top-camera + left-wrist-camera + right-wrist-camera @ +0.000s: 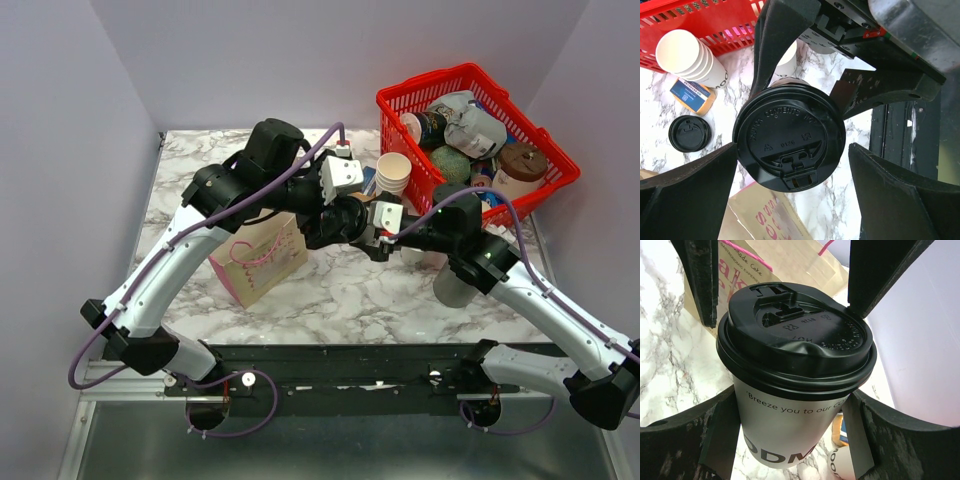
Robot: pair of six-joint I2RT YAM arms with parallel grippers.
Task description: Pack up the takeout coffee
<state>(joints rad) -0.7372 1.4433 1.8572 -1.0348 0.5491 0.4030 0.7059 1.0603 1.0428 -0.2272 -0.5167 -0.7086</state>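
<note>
Packing is not yet done. The takeout coffee [790, 435], lid [789, 135] fitted, is at the centre of the overhead view, clamped around its body by the right gripper [790, 412]. The left gripper [792, 150] is spread wide either side of the lid, holding nothing. The paper bag [258, 258], centre-left, holds no cup; insertion remains.

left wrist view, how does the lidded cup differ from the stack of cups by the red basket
The lidded cup is capped with a black lid; the stack of cups is open at the top. The lidded cup is a single cup; the stack is several nested together. The lidded cup is gripped by the right gripper; the stack sits free of both grippers beside the red basket. Both are white paper cups.
</note>
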